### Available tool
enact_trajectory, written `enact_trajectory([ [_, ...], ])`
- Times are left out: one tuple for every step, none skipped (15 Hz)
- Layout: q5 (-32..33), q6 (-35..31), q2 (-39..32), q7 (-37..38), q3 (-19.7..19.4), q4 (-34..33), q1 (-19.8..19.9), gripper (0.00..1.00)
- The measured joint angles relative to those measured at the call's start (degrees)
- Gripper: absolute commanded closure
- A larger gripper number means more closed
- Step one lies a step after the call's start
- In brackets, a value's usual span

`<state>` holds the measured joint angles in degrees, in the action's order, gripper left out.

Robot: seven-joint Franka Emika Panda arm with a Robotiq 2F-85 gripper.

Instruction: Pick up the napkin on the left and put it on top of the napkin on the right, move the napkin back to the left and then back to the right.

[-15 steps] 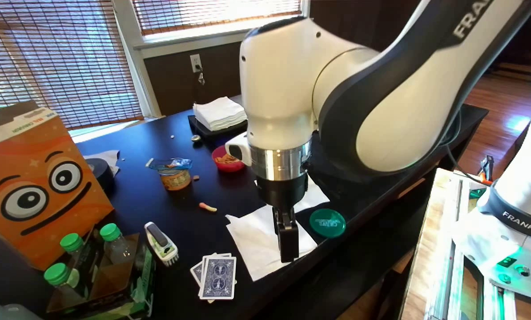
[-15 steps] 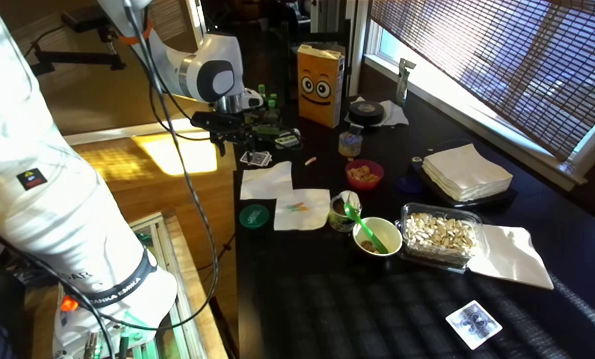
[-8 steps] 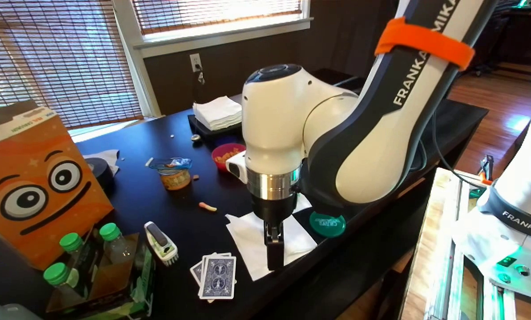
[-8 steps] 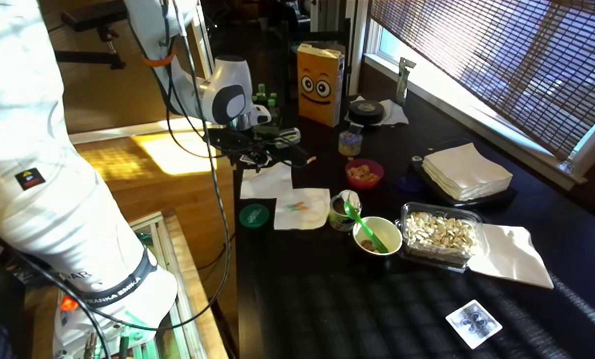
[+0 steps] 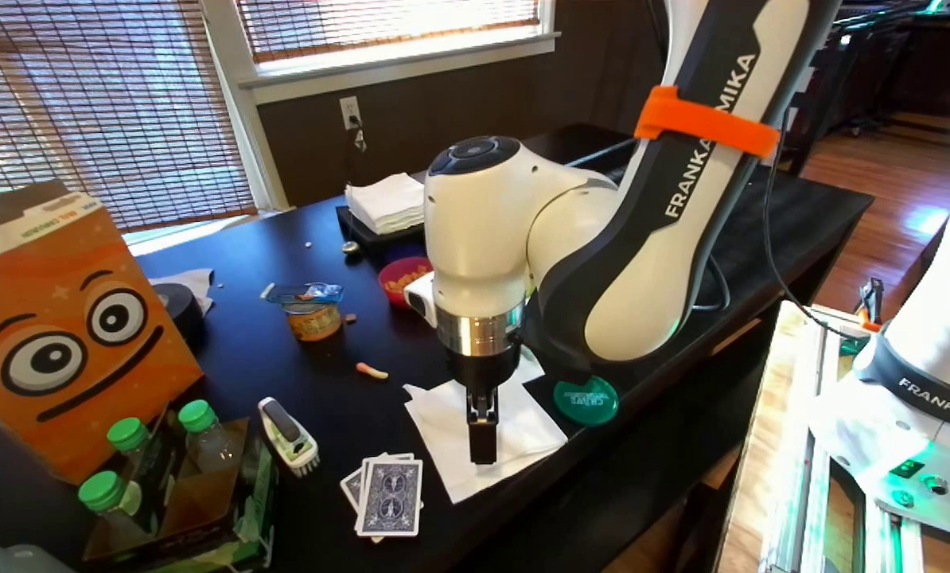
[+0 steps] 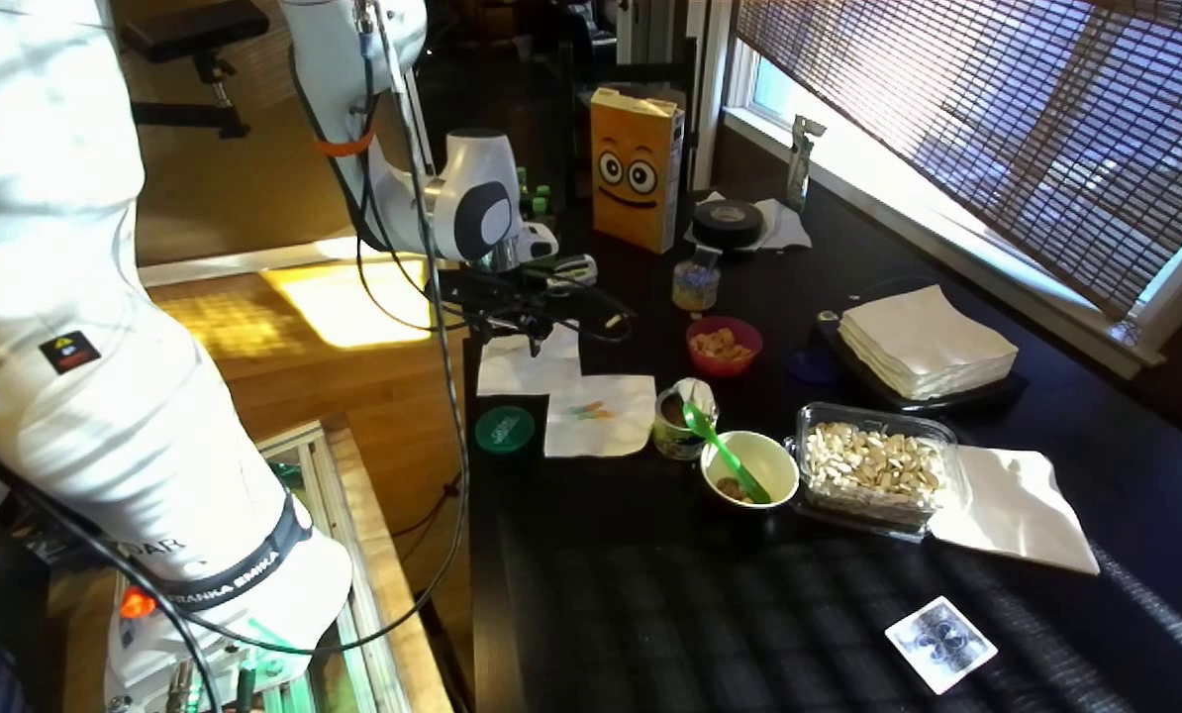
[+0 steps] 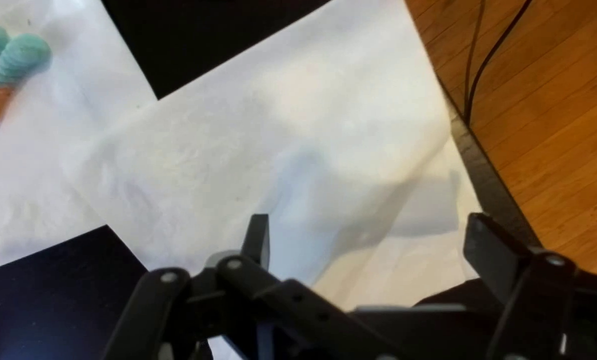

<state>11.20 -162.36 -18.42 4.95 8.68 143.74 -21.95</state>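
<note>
In an exterior view we see daylight through woven blinds [image 5: 101, 103] at far left, a dark wall [image 5: 435, 111] with an outlet [image 5: 350, 112] beyond the black table [image 5: 252, 255], and wooden floor [image 5: 873, 187] at far right.

Both exterior views look down on the tabletop [image 6: 650, 604] from opposite ends, sharing arm [image 5: 574, 231] and napkins [image 6: 527, 374] [image 6: 603, 438], while the wrist view faces down at the napkins, close.

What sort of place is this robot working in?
Probably someone's home, perhaps a dining room: there's a dark table, a red snack bowl on it, and a woven blind hanging nearby.
</note>
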Motion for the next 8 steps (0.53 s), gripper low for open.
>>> enact_trajectory([
  [0.1,0.0,-0.6,0.19,-0.21,-0.53,-0.2,0.0],
  [0.12,0.0,-1.25,0.28,-0.35,-1.07,-0.4,0.0],
  [0.12,0.0,-1.95,0.28,-0.38,-1.63,-0.55,0.0],
  [0.12,0.0,-2.64,0.28,-0.38,-2.09,-0.67,0.0],
  [0.12,0.0,-3.25,0.28,-0.38,-2.54,-0.78,0.0],
  [0.12,0.0,-3.89,0.28,-0.38,-3.02,-0.88,0.0],
  [0.12,0.0,-4.42,0.28,-0.38,-3.38,-0.94,0.0],
  [0.12,0.0,-4.92,0.28,-0.38,-3.74,-0.98,0.0],
])
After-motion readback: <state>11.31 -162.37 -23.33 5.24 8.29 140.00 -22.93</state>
